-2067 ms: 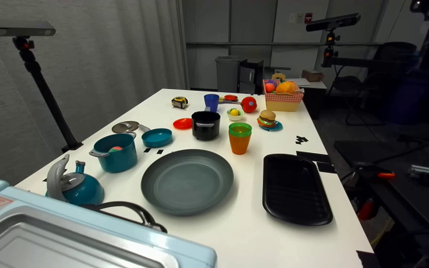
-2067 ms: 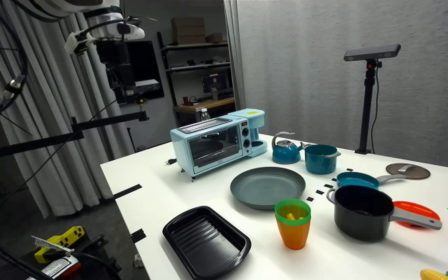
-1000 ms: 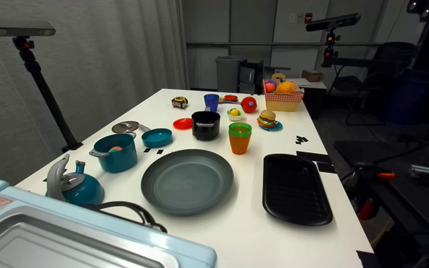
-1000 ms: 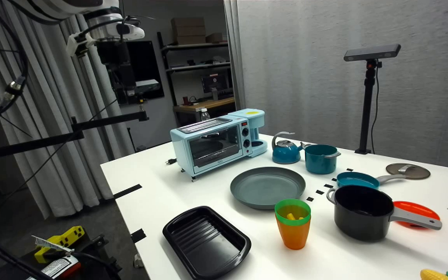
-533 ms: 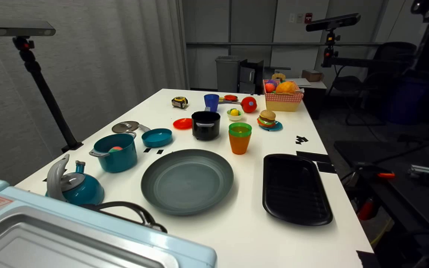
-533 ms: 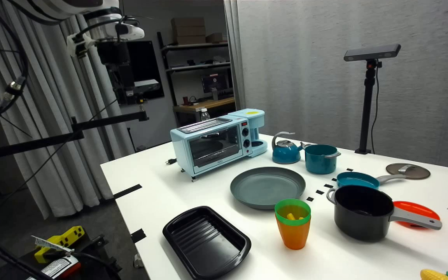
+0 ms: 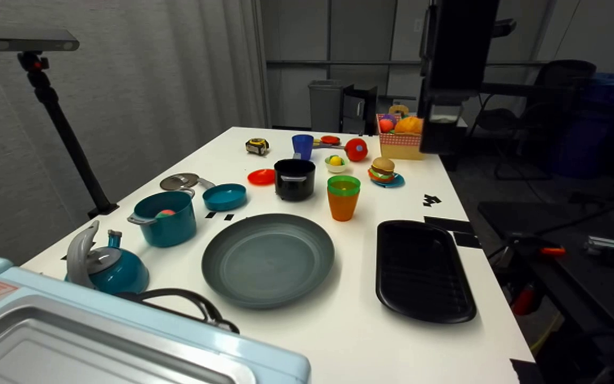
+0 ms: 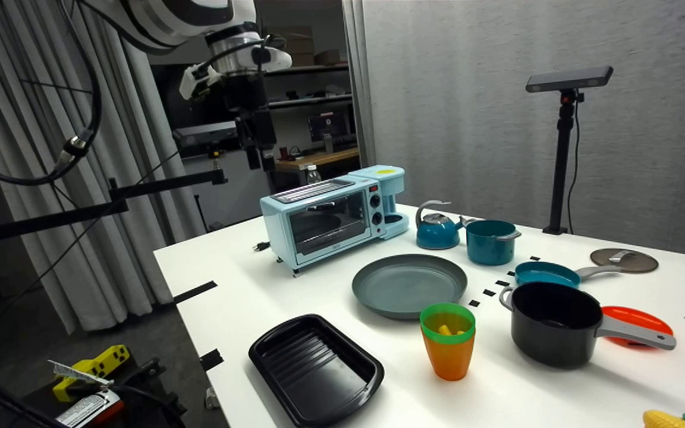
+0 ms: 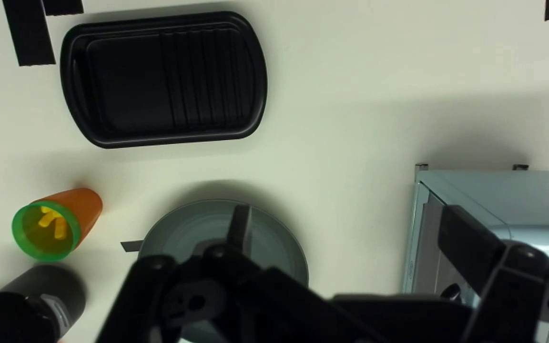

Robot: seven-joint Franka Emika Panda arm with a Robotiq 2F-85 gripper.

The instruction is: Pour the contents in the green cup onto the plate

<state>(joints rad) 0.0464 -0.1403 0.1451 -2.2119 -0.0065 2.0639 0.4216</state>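
The green cup (image 8: 456, 340) stands upright, nested in an orange cup (image 8: 449, 364), in both exterior views. From above, the wrist view shows the contents (image 9: 60, 228), several short yellow sticks inside its green rim. Beside it lies the plate (image 7: 268, 261), wide, dark grey-green and bare; in the wrist view my own finger partly covers the plate (image 9: 186, 224). My gripper (image 9: 348, 228) is open, its fingers far apart with nothing between them. It hangs high above the table, well away from the cup, as an exterior view of the gripper (image 8: 262, 161) shows.
A black tray (image 8: 317, 371) lies near the cup and plate. The light-blue toaster oven (image 8: 330, 220) stands behind the plate. A black pot (image 8: 550, 333) with a long handle, a teal pot (image 8: 490, 245) and a kettle (image 8: 437, 233) are close by.
The arm has swung in over the table, coming leftward into one exterior view and moving right and slightly down in the other. The cups, plate and tray have stayed in place.
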